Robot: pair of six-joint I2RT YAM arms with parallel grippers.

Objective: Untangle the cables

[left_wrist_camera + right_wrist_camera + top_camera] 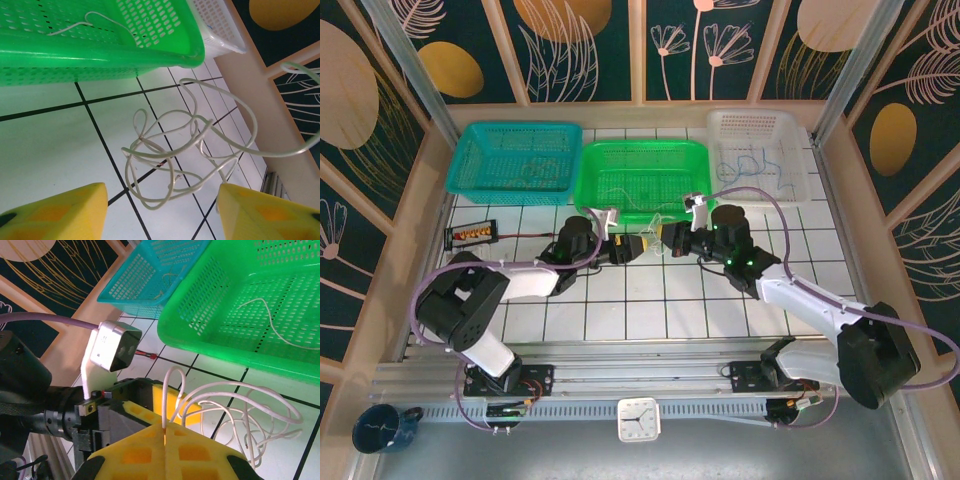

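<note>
Right tool (165, 432) clamps the pale cables (170, 160), strand ends untraceable; left tool (161, 202) gapes wide around them

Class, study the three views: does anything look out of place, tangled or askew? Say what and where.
Yes: a white cable tangle sits in knotted loops over the tiles in front of the green basket, outside any basket. One strand is pinched in the shut right gripper.
</note>
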